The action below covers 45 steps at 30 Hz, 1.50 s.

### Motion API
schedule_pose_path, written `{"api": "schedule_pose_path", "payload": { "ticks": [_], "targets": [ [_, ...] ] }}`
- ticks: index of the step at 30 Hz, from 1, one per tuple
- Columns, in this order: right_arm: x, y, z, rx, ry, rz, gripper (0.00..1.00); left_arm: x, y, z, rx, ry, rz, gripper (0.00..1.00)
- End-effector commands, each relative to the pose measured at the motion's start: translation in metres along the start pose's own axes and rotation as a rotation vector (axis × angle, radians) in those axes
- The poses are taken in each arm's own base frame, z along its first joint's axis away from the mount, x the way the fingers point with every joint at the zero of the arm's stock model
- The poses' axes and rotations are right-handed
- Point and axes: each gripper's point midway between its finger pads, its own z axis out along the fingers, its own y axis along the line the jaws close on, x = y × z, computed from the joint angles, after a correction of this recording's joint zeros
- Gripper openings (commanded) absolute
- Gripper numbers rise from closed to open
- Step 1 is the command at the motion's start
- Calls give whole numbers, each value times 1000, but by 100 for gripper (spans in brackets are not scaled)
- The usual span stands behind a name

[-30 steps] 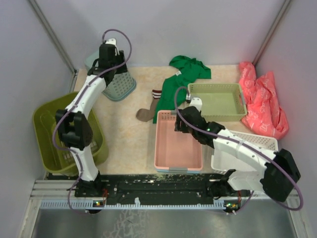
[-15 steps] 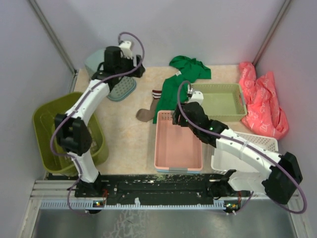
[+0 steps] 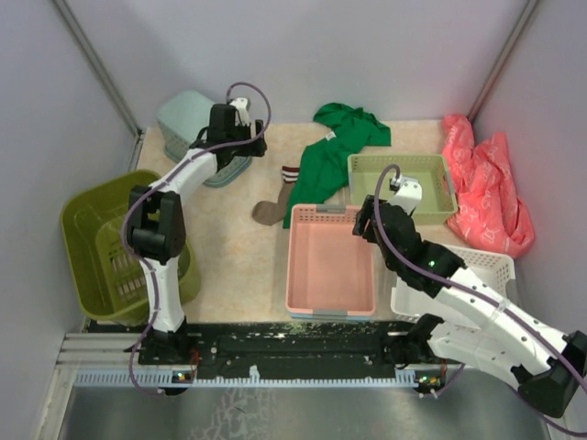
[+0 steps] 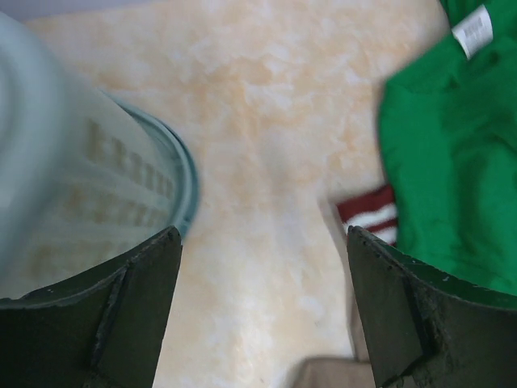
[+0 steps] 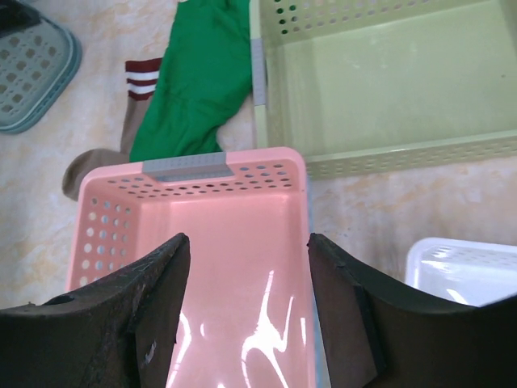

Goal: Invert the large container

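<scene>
The large container (image 3: 92,240) is a deep olive-green slotted basket at the near left, with its opening facing up. The left arm's lower links cross over its right side. It shows in neither wrist view. My left gripper (image 3: 246,139) is far from it at the back, open and empty (image 4: 262,242) over bare table just right of the teal basket (image 3: 193,124). My right gripper (image 3: 371,225) is open and empty (image 5: 246,242) above the right part of the pink tray (image 3: 330,266).
The teal basket (image 4: 81,186) lies overturned at the back left. A green garment (image 3: 335,147) and a striped sock (image 3: 275,203) lie mid-table. A pale green tray (image 3: 404,188), a white basket (image 3: 459,275) and a pink bag (image 3: 486,183) are on the right.
My left gripper has swung right and slightly nearer, off the teal basket, and its elbow has moved back. My right gripper has moved right, from near the middle of the pink tray's far edge to its right side.
</scene>
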Motion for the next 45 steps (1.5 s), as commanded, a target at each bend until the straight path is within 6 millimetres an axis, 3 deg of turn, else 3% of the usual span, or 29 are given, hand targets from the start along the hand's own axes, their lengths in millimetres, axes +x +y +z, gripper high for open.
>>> {"api": "schedule_pose_path", "payload": {
  "ticks": [1, 7, 10, 12, 15, 18, 24, 27, 31, 34, 37, 45],
  "targets": [
    [-19, -21, -10, 81, -64, -3, 61, -55, 32, 15, -60, -176, -59, 88],
    [-18, -20, -12, 73, -52, 1, 61, -92, 36, 51, -61, -282, -61, 90],
    [-18, -20, -14, 77, -44, 16, 61, -97, 41, 67, -39, -280, -85, 92],
    [-16, -23, -15, 85, -41, 25, 61, -106, 34, 63, 3, -290, -94, 92],
    [-13, -27, -15, 96, -45, 33, 61, -121, 7, 37, 101, -308, -85, 93],
    [-14, -24, -12, 94, -52, 35, 61, -135, -20, -5, 156, -340, -59, 94],
    [-16, -15, -3, 82, -62, 29, 62, -120, -50, -75, 202, -297, -53, 95],
    [-15, -7, 2, 54, -60, 29, 62, -105, -52, -106, 185, -269, -42, 95],
    [-11, 5, 9, 14, -46, 25, 62, -85, -33, -127, 54, -232, 1, 96],
    [-10, 10, 10, -7, -37, 22, 62, -74, -21, -124, -2, -181, 42, 96],
    [-9, 11, 9, -16, -35, 13, 63, -64, -25, -110, 24, -149, 51, 96],
    [-21, 6, -1, -26, -77, 33, 65, -22, -25, -52, 53, -42, 33, 97]
  ]
}}
